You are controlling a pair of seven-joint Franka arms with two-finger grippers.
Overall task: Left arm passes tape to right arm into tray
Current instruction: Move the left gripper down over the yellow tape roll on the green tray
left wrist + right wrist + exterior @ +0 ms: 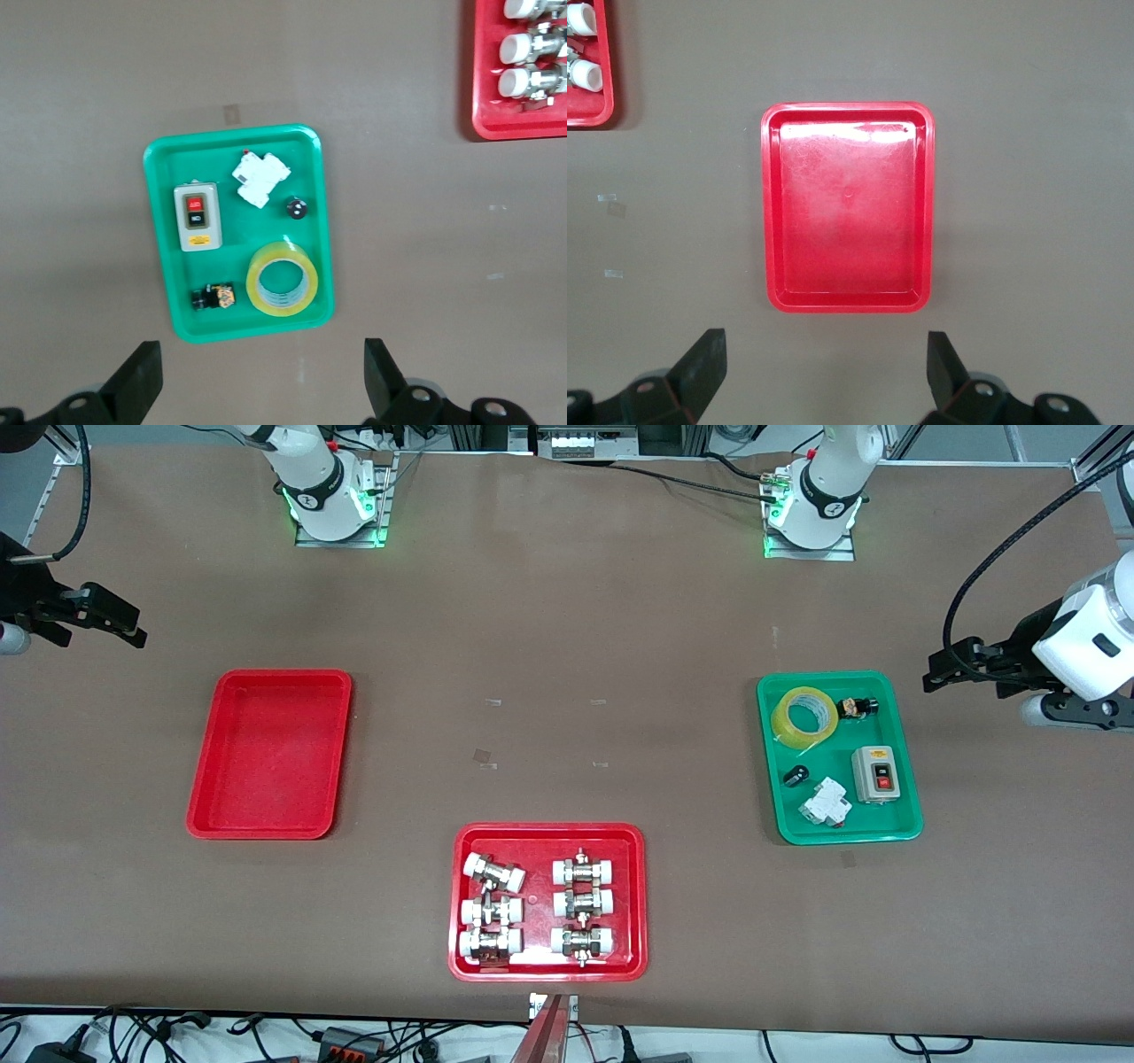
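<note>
Starting nearest the front camera: red tray of fittings (547,902) sits close to the table edge, 6 white-capped metal fittings (538,907) in 2 columns. The column toward the right arm's end is jumbled, pieces touching; I can't tell how they overlap.

Next row up, well apart from it on either side: green tray (839,757) toward the left arm's end, plain red tray (270,754) toward the right arm's end. Wide bare brown table (549,646) between them, only a few small tape marks on it.

Tape (804,716) lies flat in the green tray, in the corner farther from the camera and toward the table's middle, close to the rim there. Sharing the tray: grey switch box (876,774) with 1 red and 1 black button, white breaker (826,802), small black knob (795,776), and a small black-and-tan part (858,708) beside the tape, too small to identify.

Red tray holds nothing, rim fully visible in the right wrist view (846,205).

Left gripper (937,671) hangs over bare table just off the green tray's end, fingers spread wide, nothing between them. Left wrist view confirms (261,376); tape (282,279) is clear of both fingers.

Right gripper (133,633) hangs over bare table off the red tray's farther corner, fingers apart in the right wrist view (824,372), holding nothing. Both arms are cut off by the frame edges.
</note>
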